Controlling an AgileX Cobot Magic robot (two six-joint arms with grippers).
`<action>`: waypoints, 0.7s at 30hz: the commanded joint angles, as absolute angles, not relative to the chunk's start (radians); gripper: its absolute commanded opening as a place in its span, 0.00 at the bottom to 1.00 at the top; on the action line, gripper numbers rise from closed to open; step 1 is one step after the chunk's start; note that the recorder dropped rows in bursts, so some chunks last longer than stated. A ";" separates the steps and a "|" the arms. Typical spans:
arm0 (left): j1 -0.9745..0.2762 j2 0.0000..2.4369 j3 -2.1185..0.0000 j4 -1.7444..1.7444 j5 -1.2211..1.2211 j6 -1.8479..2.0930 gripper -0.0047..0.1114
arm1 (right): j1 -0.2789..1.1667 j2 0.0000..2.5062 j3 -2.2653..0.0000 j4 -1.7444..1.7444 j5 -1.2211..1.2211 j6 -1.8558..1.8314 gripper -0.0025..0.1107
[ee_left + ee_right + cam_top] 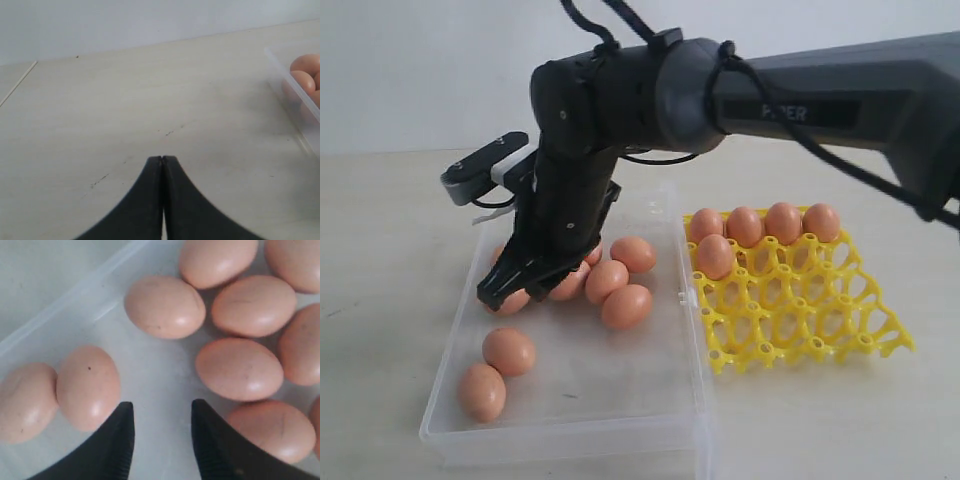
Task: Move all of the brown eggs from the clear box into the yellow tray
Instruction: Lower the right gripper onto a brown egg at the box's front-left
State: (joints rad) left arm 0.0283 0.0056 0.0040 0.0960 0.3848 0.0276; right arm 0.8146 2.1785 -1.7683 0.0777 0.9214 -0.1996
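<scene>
Several brown eggs [627, 306] lie in the clear box [560, 430], most in a cluster at its far end and two [508, 351] near the front left corner. The yellow tray [820, 320] stands to the box's right with several eggs [744, 226] along its far row. My right gripper [520, 285] reaches across into the box among the cluster. It is open [162, 405] over bare box floor, with one egg [88, 386] just outside one finger and another egg [270, 430] outside the other. My left gripper [162, 159] is shut, empty, over the bare table beside the box's wall [295, 90].
The box's open lid or outer rim [700, 300] lies between box and tray. The right arm's dark body [620, 100] hangs over the box's far end and hides part of the egg cluster. A pale tabletop [380, 300] surrounds both containers.
</scene>
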 commanded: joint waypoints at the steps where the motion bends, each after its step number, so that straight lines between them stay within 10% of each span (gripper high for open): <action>1: 0.031 0.000 0.000 0.095 0.379 0.023 0.04 | 0.844 2.221 -1.856 0.066 0.925 -0.216 0.52; 21: 0.031 0.000 0.000 0.095 0.379 0.023 0.04 | 0.924 2.314 -1.884 0.046 0.932 -0.199 0.55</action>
State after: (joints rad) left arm 0.0283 0.0056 0.0040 0.0960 0.3848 0.0276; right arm 0.9234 2.2959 -1.8764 0.0510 0.9298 -0.2004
